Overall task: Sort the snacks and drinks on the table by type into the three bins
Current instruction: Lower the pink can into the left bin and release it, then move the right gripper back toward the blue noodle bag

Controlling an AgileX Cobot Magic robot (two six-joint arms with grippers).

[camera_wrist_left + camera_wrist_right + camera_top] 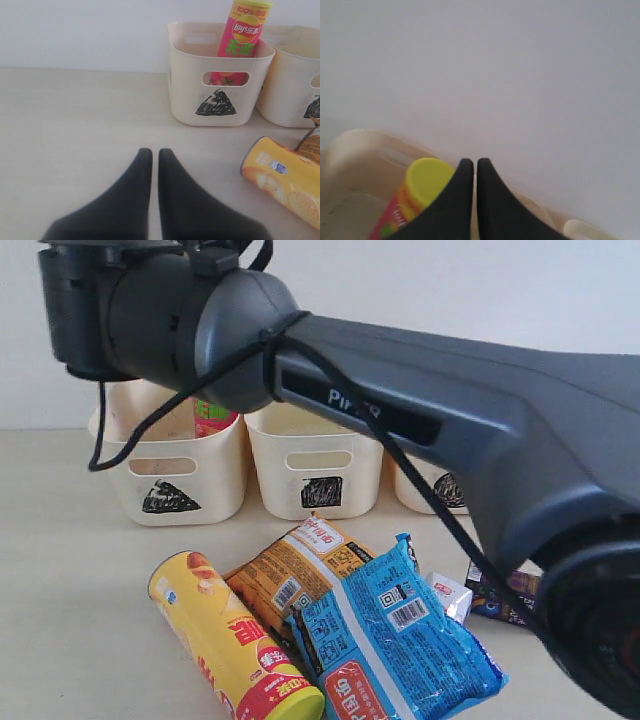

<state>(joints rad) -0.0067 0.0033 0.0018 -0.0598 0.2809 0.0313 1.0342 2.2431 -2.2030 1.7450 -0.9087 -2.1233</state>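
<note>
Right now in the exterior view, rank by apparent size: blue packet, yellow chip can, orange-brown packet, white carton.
1. blue packet, though nearest the camera, which may inflate it.
2. yellow chip can, close behind; the bottom edge crops both, so the ranking is unsure.
3. orange-brown packet, partly under the blue packet.
4. white carton, clearly smallest.

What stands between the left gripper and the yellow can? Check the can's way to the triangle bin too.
Nothing visible. Only bare table lies between the shut left gripper and the yellow can, and between that can and the triangle bin. The orange packet lies beyond the can.
</note>
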